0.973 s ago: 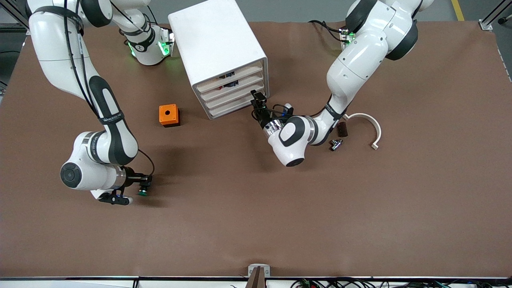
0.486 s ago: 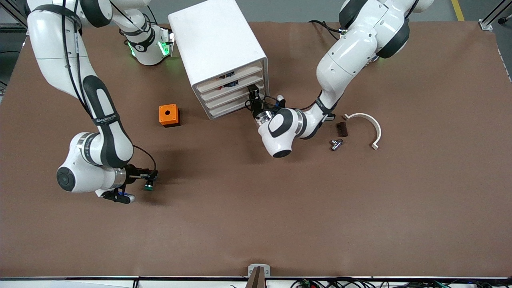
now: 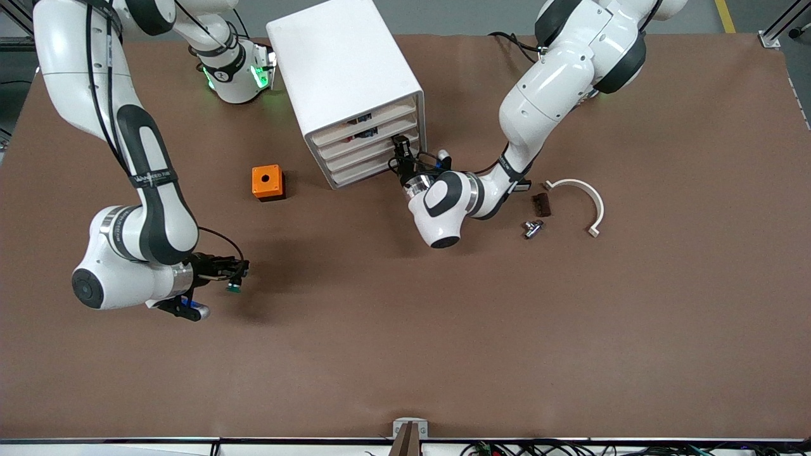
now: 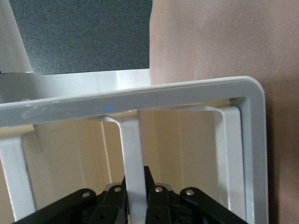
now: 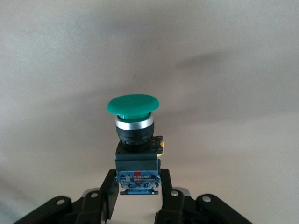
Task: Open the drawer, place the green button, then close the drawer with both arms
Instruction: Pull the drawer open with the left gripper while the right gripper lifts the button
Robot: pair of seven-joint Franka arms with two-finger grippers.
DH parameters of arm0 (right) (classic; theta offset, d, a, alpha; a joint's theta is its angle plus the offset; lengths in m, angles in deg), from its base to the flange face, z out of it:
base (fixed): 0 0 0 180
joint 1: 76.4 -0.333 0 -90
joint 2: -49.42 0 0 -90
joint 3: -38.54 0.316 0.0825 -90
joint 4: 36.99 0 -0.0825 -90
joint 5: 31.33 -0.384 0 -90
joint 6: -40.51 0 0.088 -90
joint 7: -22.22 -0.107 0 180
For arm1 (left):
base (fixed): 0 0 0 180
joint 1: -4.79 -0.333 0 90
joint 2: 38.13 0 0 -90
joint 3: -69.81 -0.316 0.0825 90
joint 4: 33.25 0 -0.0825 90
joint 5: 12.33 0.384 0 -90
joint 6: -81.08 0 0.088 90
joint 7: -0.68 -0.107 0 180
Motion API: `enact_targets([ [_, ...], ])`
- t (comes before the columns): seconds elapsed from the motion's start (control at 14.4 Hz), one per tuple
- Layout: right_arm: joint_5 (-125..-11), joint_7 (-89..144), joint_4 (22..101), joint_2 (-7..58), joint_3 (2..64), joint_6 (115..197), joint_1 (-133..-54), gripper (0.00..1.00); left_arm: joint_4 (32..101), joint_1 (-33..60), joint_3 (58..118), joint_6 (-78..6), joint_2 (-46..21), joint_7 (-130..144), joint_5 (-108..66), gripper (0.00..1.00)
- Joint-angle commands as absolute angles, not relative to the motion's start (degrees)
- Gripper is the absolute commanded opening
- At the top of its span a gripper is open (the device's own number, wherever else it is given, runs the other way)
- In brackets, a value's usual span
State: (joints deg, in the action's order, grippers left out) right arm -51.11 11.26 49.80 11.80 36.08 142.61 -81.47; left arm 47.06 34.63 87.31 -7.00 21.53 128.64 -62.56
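The white cabinet (image 3: 342,63) stands near the robots' side of the table. Its third drawer (image 3: 370,152) counting down sits level with the other fronts. My left gripper (image 3: 400,147) is at that drawer's end toward the left arm. In the left wrist view the gripper (image 4: 135,196) is shut on the thin white drawer front (image 4: 132,149). My right gripper (image 3: 236,273) hangs over bare table toward the right arm's end, shut on the button (image 3: 234,288). In the right wrist view the gripper (image 5: 138,186) clamps the blue base, and the button (image 5: 133,106) points its green cap away from it.
An orange box with a round hole (image 3: 267,182) lies beside the cabinet toward the right arm's end. Toward the left arm's end lie a white curved piece (image 3: 586,196), a small dark block (image 3: 540,204) and a small metal fitting (image 3: 531,228).
The left gripper moved in to the cabinet and closed on the third drawer's front. The right arm carried the button a little up and toward the cabinet.
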Motion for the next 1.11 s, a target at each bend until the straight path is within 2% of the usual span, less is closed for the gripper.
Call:
enact_targets([
  [0.0,-51.72,6.42,50.47,15.4,36.16,138.79,-81.59,0.0,46.38,34.14,87.12,-6.02,21.73,128.73,-64.01,0.08],
  [0.63,-51.54,-16.33,50.73,24.89,36.16,131.49,-88.78,0.0,45.85,30.02,86.77,-6.89,21.64,128.38,-65.59,0.09],
  [1.04,-51.98,-33.91,53.1,29.47,36.34,131.39,-95.98,0.0,44.27,25.71,86.33,-9.53,21.55,128.29,-65.68,0.1],
])
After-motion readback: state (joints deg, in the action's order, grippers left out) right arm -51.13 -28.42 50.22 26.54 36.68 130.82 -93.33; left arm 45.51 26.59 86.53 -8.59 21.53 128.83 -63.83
